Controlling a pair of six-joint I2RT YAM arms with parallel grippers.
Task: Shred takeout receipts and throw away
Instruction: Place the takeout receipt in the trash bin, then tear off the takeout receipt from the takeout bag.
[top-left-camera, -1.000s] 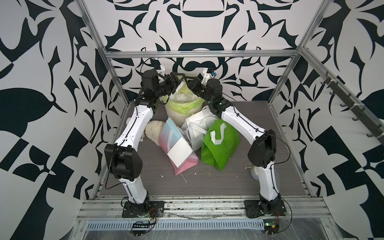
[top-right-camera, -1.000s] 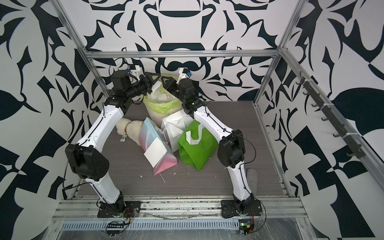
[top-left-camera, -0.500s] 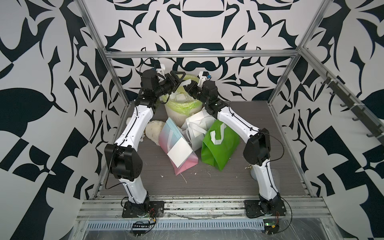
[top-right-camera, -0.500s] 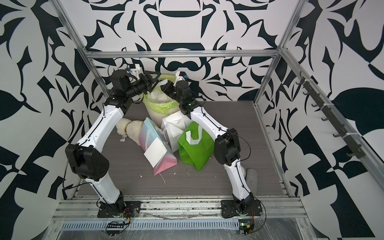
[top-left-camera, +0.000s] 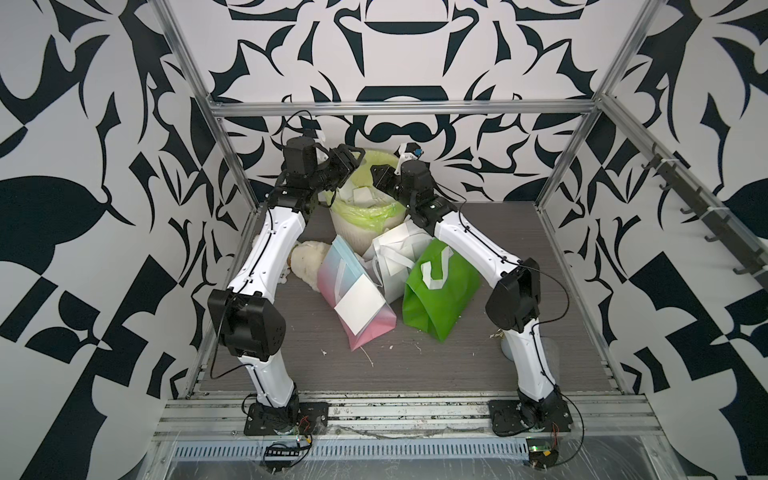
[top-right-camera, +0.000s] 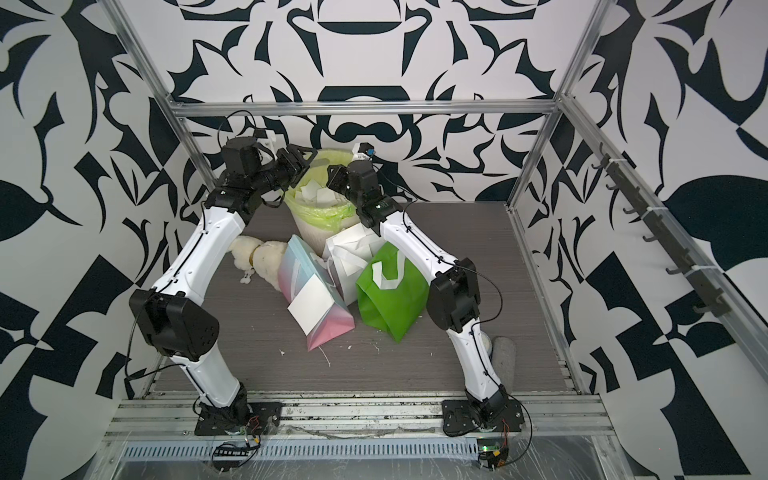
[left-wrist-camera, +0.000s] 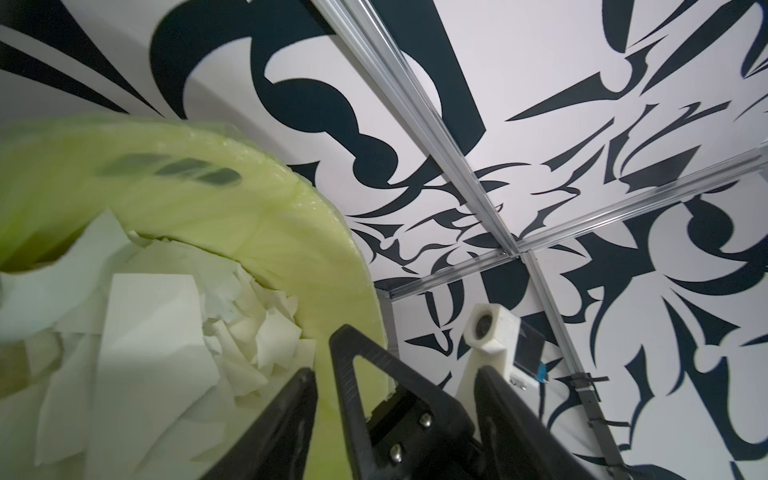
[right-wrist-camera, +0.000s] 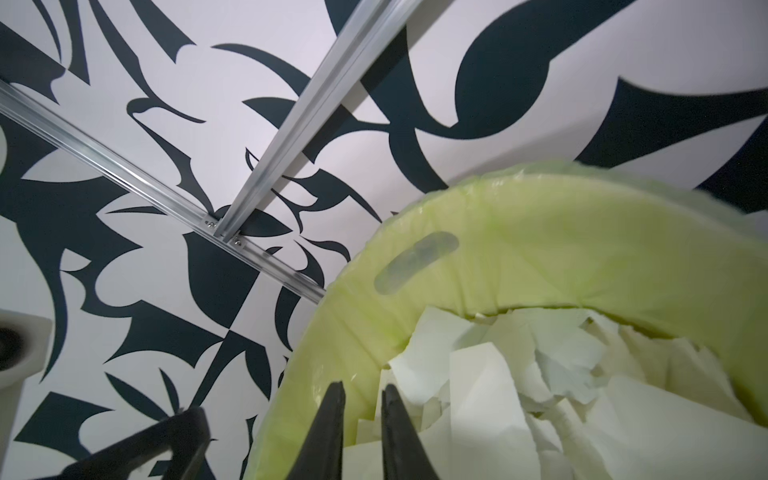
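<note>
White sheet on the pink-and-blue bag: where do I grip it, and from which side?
Grip the white sheet at its near corner, toward the robot's base, coming from above on the open front side. It lies flat on the sloping face of the pink-and-blue bag, so a pinch at that edge probably works best. The green bag crowds its right, the white bag its back.

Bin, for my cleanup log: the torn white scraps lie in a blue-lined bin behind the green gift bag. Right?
No: the liner is yellow-green, not blue, as the right wrist view shows. The scraps do lie in that bin, behind the green gift bag.
</note>
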